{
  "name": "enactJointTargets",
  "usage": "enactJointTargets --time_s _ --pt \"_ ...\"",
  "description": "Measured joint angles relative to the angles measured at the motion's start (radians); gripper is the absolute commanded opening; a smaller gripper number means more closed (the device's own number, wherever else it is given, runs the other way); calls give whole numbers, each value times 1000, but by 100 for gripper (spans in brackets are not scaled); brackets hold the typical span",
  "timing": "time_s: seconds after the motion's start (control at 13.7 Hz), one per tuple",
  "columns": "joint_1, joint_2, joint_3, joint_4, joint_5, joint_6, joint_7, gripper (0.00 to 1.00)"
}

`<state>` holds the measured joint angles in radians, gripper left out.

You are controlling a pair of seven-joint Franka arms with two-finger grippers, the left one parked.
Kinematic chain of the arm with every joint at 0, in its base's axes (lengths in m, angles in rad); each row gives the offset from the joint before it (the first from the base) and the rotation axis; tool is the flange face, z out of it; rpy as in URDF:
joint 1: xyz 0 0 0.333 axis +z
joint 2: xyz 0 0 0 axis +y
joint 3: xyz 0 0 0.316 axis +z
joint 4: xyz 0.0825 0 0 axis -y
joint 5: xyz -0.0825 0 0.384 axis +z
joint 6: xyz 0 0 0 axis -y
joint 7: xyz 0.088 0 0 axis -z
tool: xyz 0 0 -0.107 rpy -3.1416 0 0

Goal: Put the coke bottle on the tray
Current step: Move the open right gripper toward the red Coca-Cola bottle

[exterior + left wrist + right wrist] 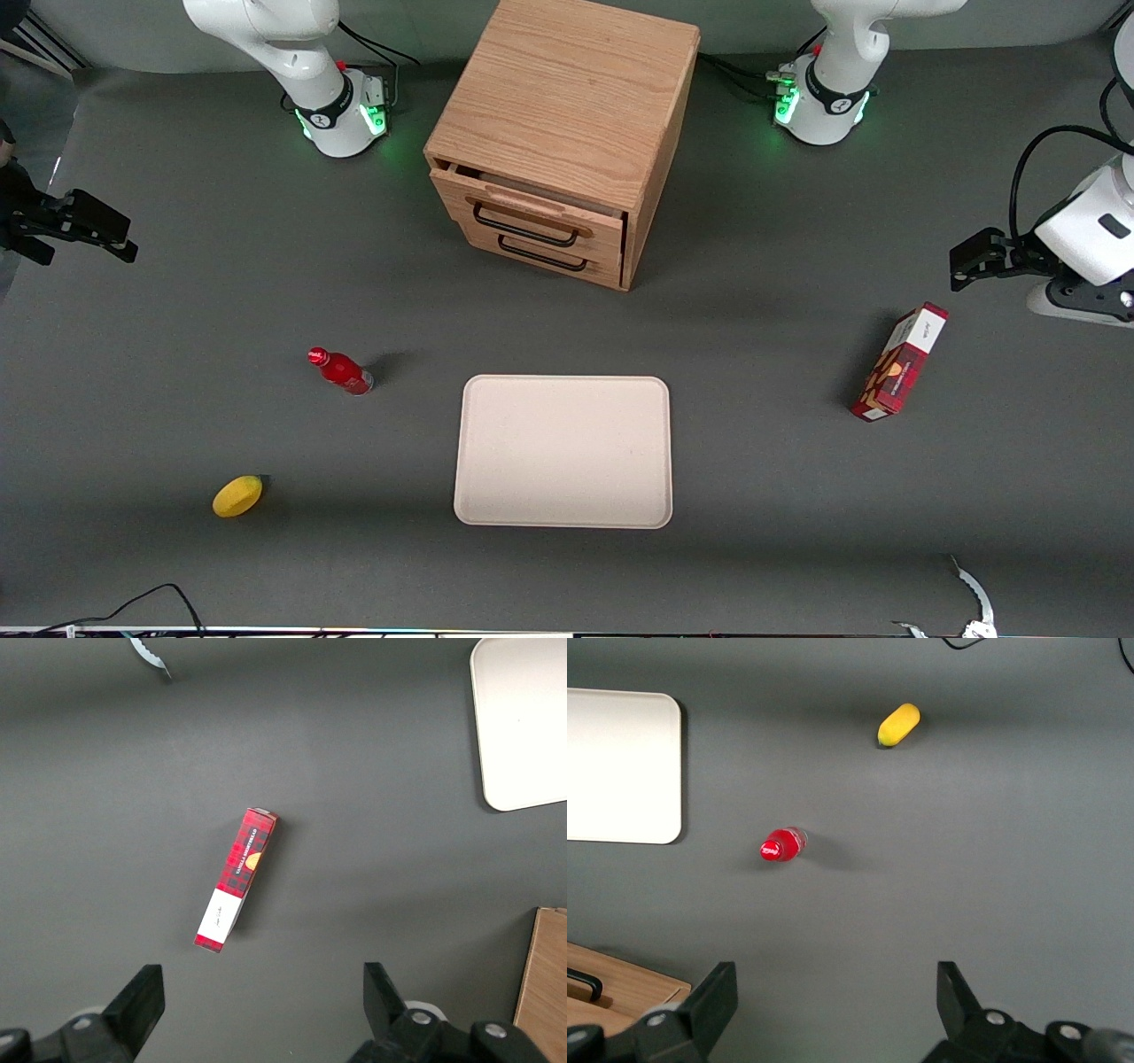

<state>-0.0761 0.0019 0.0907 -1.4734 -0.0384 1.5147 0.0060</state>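
Right gripper [84, 232] is hovering high at the working arm's end of the table, fingers [713, 997] standing wide apart with nothing between them. The coke bottle [340, 370] is standing upright on the grey table, well apart from the fingertips and below them — in the wrist view its red cap [772, 850] is showing nearly end-on, lying ahead of the open gap and offset toward the finger on the tray's side. The tray [563, 452] is sitting flat and bare in front of the wooden drawer cabinet [561, 133], near the bottle but not touching it. A lemon [237, 495] is resting nearer the front camera than the bottle; a red plaid carton [899, 361] is lying toward the parked arm's end. Step in hand, as I read it, is the approach — nothing gripped yet. To do it well: centre the gap over the cap, descend straight, and close on the body below the narrow neck, since the glossy bottle looks light and likely to tip if one finger is touching first.
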Motion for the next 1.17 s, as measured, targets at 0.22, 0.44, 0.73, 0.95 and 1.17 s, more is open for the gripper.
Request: enactJointTargets --time_s 0.22,0.44,0.73,0.95,1.17 --pt "0 -1 0 4 0 -7 0 100" --pt "0 4 1 14 0 -31 0 100" --pt "2 22 7 25 0 -48 0 100" --pt "6 46 14 32 0 -48 0 100" --pt "9 94 18 64 15 -45 0 100"
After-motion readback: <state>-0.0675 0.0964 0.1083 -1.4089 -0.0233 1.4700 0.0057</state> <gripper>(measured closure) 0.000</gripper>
